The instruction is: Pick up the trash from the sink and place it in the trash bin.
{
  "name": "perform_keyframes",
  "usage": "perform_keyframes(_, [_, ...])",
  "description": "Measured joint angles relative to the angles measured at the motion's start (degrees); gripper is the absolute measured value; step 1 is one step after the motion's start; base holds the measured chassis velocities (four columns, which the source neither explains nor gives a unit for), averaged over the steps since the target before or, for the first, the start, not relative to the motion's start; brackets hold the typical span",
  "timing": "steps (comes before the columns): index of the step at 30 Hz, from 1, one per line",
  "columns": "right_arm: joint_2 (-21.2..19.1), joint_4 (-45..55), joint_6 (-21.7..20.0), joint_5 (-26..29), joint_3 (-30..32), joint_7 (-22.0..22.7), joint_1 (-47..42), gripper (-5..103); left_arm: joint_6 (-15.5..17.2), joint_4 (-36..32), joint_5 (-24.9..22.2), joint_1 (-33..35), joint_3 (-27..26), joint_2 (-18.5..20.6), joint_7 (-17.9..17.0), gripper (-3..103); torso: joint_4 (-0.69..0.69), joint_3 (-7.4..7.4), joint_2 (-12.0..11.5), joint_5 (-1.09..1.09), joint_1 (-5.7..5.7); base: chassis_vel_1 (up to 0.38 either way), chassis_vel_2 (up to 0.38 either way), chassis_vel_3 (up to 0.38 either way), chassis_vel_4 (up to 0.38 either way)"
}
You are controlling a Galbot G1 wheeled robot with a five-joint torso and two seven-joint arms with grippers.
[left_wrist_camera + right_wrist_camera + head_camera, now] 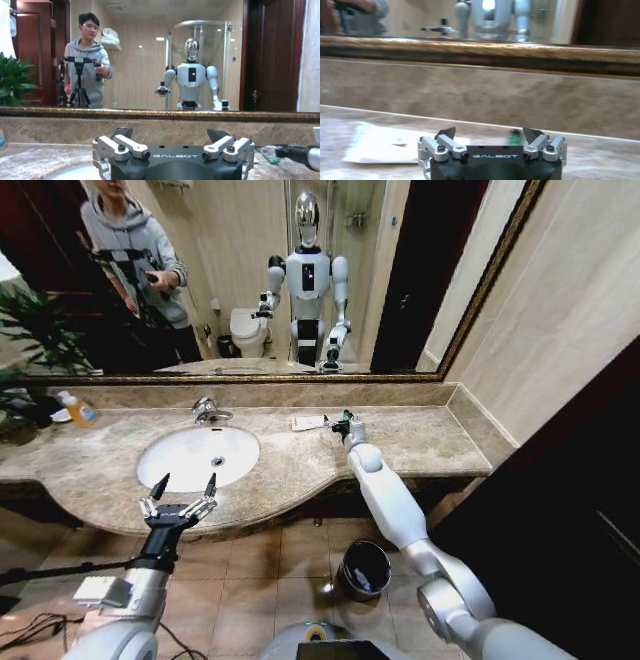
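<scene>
The white oval sink (198,457) is set in the marble countertop, and its rim (70,173) shows in the left wrist view. A flat white packet (308,422) (385,144) lies on the counter to the right of the faucet. My right gripper (342,423) (490,133) is open, low over the counter just right of the packet. A tiny green piece (514,137) (270,159) lies just ahead of its fingers. My left gripper (180,498) (170,133) hangs open and empty over the counter's front edge, by the sink. The black trash bin (364,568) stands on the floor below the right arm.
A chrome faucet (208,411) stands behind the sink. An orange bottle (80,411) and a plant (25,350) are at the counter's far left. A mirror (260,280) backs the counter and a wall closes it on the right.
</scene>
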Motion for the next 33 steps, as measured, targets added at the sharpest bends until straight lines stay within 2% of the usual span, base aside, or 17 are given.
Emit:
perform_keyframes(2, [-0.5, -1.2, 0.8, -1.8, 2.1, 0.1, -0.3, 91, 0.0, 0.0, 0.0, 0.0, 0.0, 0.0, 0.0, 100, -0.07, 0.00, 0.0, 0.00, -0.01, 0.000, 0.000, 0.000, 0.000])
perform_keyframes(17, [2.0, -7.4, 2.3, -1.8, 2.1, -1.1, 1.6, 91, 0.0, 0.0, 0.0, 0.0, 0.0, 0.0, 0.0, 100, -0.02, 0.00, 0.0, 0.01, -0.01, 0.000, 0.000, 0.000, 0.000])
perform_keyframes(19, [2.3, -8.7, 3.1, -2.2, 2.4, -1.4, 2.0, 88, 0.0, 0.0, 0.0, 0.0, 0.0, 0.0, 0.0, 100, -0.02, 0.00, 0.0, 0.01, -0.01, 0.000, 0.000, 0.000, 0.000])
perform_keyframes(20, [2.3, -9.5, 3.5, -2.4, 2.5, -1.8, 2.1, 80, 0.0, 0.0, 0.0, 0.0, 0.0, 0.0, 0.0, 100, -0.02, 0.00, 0.0, 0.01, -0.01, 0.000, 0.000, 0.000, 0.000])
perform_keyframes(22, [2.3, -9.5, 3.5, -2.4, 2.5, -1.8, 2.1, 80, 0.0, 0.0, 0.0, 0.0, 0.0, 0.0, 0.0, 100, -0.02, 0.00, 0.0, 0.01, -0.01, 0.000, 0.000, 0.000, 0.000])
perform_keyframes(24, [2.1, -9.9, 3.6, -2.6, 2.5, -2.1, 2.2, 73, 0.0, 0.0, 0.0, 0.0, 0.0, 0.0, 0.0, 100, -0.02, 0.00, 0.0, 0.01, -0.01, 0.000, 0.000, 0.000, 0.000])
perform_keyframes(25, [2.1, -9.9, 3.6, -2.6, 2.5, -2.1, 2.2, 73, 0.0, 0.0, 0.0, 0.0, 0.0, 0.0, 0.0, 100, -0.02, 0.00, 0.0, 0.01, -0.01, 0.000, 0.000, 0.000, 0.000])
perform_keyframes(28, [1.9, -10.5, 3.8, -2.7, 2.6, -2.3, 2.2, 60, 0.0, 0.0, 0.0, 0.0, 0.0, 0.0, 0.0, 100, -0.02, 0.00, 0.0, 0.02, -0.01, 0.000, 0.000, 0.000, 0.000])
perform_keyframes(29, [1.9, -10.5, 3.8, -2.7, 2.6, -2.3, 2.2, 60, 0.0, 0.0, 0.0, 0.0, 0.0, 0.0, 0.0, 100, -0.02, 0.00, 0.0, 0.02, -0.01, 0.000, 0.000, 0.000, 0.000])
perform_keyframes(32, [1.6, -10.6, 4.0, -2.7, 2.6, -2.3, 2.2, 48, 0.0, 0.0, 0.0, 0.0, 0.0, 0.0, 0.0, 100, -0.02, 0.00, 0.0, 0.02, -0.01, 0.000, 0.000, 0.000, 0.000])
perform_keyframes(33, [1.4, -10.5, 4.0, -2.6, 2.6, -2.3, 2.2, 48, 0.0, 0.0, 0.0, 0.0, 0.0, 0.0, 0.0, 100, -0.02, 0.00, 0.0, 0.02, -0.01, 0.000, 0.000, 0.000, 0.000])
